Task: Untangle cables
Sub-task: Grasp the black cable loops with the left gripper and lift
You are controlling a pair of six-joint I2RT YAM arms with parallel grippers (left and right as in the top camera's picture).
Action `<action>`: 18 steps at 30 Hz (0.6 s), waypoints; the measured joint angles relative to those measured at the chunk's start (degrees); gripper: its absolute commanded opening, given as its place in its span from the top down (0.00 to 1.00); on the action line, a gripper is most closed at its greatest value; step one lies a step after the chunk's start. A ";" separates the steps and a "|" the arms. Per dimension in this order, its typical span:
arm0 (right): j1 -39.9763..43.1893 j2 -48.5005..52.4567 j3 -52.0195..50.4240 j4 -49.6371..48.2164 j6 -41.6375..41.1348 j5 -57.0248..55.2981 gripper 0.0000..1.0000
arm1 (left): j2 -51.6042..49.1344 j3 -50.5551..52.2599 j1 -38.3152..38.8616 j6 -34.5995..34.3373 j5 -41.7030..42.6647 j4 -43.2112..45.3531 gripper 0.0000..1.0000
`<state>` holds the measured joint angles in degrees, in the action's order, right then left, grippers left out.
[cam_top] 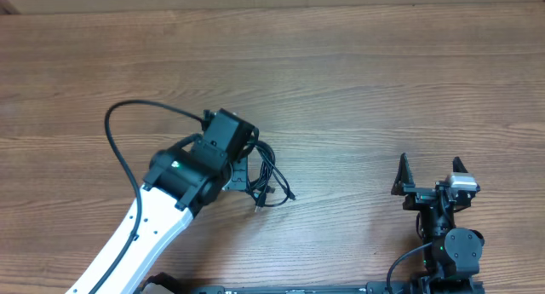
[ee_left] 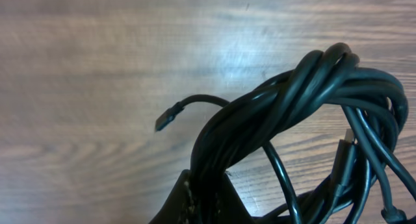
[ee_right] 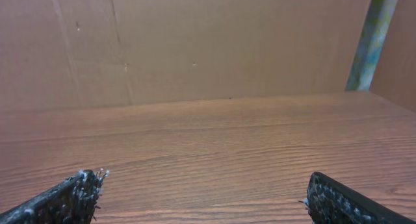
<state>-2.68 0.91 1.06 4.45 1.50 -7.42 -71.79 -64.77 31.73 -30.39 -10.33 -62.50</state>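
Between clamped jaws of the downward-angled left gripper [ee_left: 205,188] sits a knotted thin black cable bundle [ee_left: 312,87]; the right gripper [cam_top: 431,168] lies level, wide open.

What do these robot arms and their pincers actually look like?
The left arm is a white tube with black joints, a tiny green light and a thick black wire looping off it. The right arm is mostly black; the right gripper has two pointed fingers with rough pads.
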 measured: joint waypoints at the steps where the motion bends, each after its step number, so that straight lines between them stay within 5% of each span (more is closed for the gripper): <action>1: 0.02 0.00 0.00 0.00 0.00 0.02 0.00 | -0.02 1.62 0.00 -1.14 0.85 0.96 0.96; 18: 0.02 0.00 0.00 0.00 0.00 0.00 0.00 | -0.33 6.03 0.04 -4.68 8.72 8.72 0.96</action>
<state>-2.66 0.91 1.06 4.45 1.50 -7.42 -72.12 -58.74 31.77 -35.07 -1.61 -53.78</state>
